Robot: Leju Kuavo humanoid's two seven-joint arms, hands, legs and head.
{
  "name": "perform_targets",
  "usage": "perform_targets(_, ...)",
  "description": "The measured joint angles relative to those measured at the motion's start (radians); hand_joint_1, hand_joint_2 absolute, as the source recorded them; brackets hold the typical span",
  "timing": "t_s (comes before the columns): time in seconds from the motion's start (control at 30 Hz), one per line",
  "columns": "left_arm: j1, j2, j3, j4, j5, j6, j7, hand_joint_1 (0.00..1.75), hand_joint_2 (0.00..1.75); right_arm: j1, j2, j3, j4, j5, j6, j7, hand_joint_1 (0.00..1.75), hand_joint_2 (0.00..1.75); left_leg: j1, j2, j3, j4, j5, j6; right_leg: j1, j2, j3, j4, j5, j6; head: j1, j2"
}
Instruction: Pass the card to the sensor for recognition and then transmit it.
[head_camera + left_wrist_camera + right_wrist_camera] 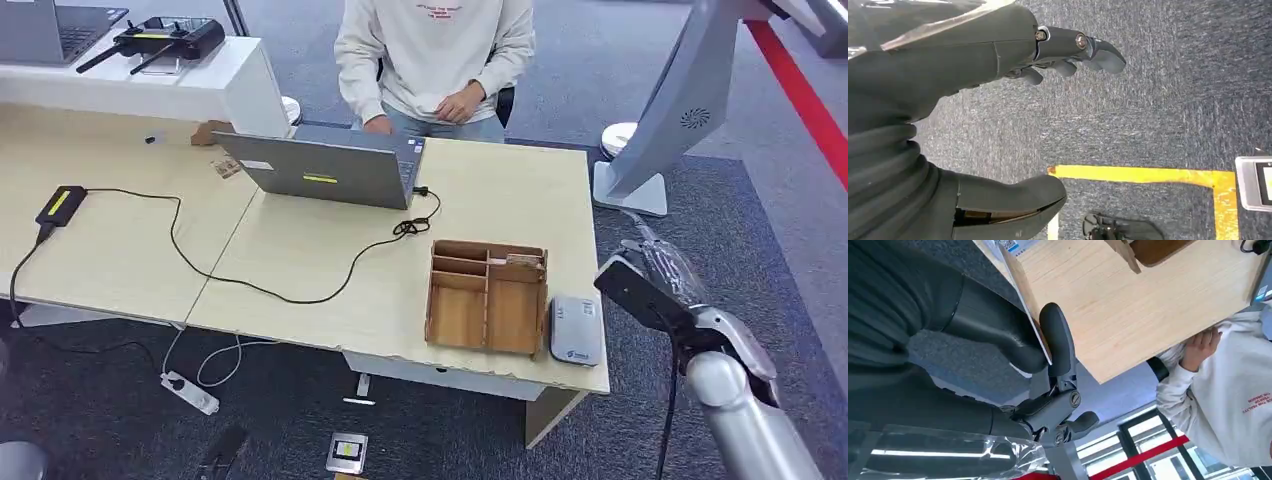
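Head view: pale wooden desk (300,260), seen from above. Brown wooden compartment tray (487,297) near its front right corner; flat grey rounded card sensor (576,329) just beside the tray, on the side nearest the right hand (650,285). Open grey laptop (325,168) farther back, black cable (270,285) trailing across the desk to a small black device with a yellow label (60,205). Person in a cream sweatshirt (435,55) seated behind the laptop. Right hand raised beyond the desk's right edge, apart from the sensor; finger state not readable from this angle.

Right wrist view: thin white card (1023,300) held edge-on, pinched between the thick grey thumb (1003,337) and one dark finger (1058,340); remaining fingers curled loosely below the pinch. Desk corner just past the fingertips, tray edge and a printed label beyond it, the person's sleeve and hand at the desk's far side.

Left wrist view: left hand (1013,55) hanging over dark grey carpet (1158,90), holding nothing; fingers (1098,50) bent slightly and set well apart from the thumb (1013,200). Yellow floor tape (1148,175) past the thumb; small grey-framed screen device (1255,182) lying on the carpet beside the tape.
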Motion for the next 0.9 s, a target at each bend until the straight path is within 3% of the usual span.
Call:
perform_targets(0.37,0.001,-0.002,0.01,0.013,-0.045,0.005,-0.014,0.0,1.75,0.001,0.012,0.013,0.099,-0.01,-0.052,-0.013,1.75,1.75,0.0,0.0,0.0,0.0,0.0,0.0,0.0,0.0,0.0,0.0,0.0,0.0,0.0,0.0)
perform_targets(0.9,0.002,-0.016,0.03,0.033,-0.077,-0.002,-0.021,0.0,1.75,0.022,-0.005,0.016,0.161,-0.01,-0.065,-0.013,1.75,1.75,0.0,0.0,0.0,0.0,0.0,0.0,0.0,0.0,0.0,0.0,0.0,0.0,0.0,0.0)
